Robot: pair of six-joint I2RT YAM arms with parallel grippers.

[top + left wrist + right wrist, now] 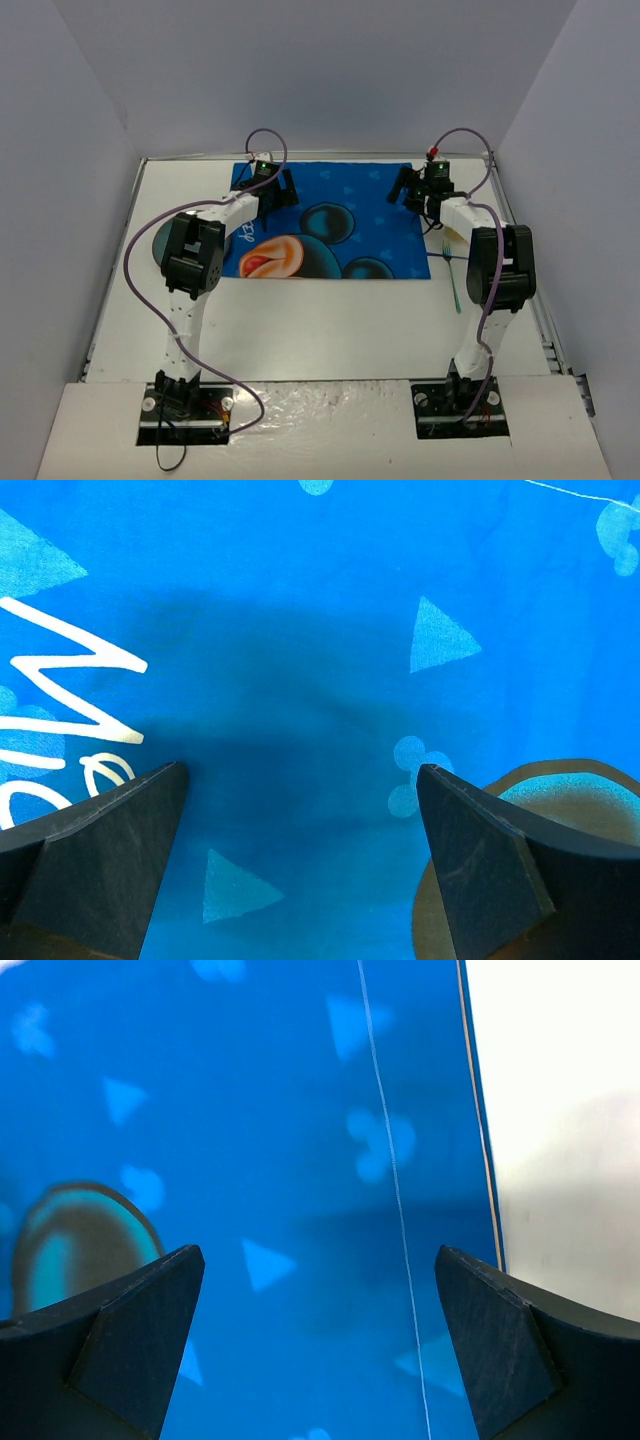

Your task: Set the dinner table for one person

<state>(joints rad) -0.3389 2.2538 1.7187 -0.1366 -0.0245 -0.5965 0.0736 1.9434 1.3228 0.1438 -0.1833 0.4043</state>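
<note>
Plate [158, 245] lies half hidden behind left arm [195, 258], beside placemat [350, 200]

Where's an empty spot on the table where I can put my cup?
Biggest bare patch: the white dinner table between the near edge of the placemat and the arm bases. The placemat's middle, between the left gripper and right gripper, is free too. Crowded: the right side, where a fork lies, and the left, where a dark round dish hides under the arm.
</note>
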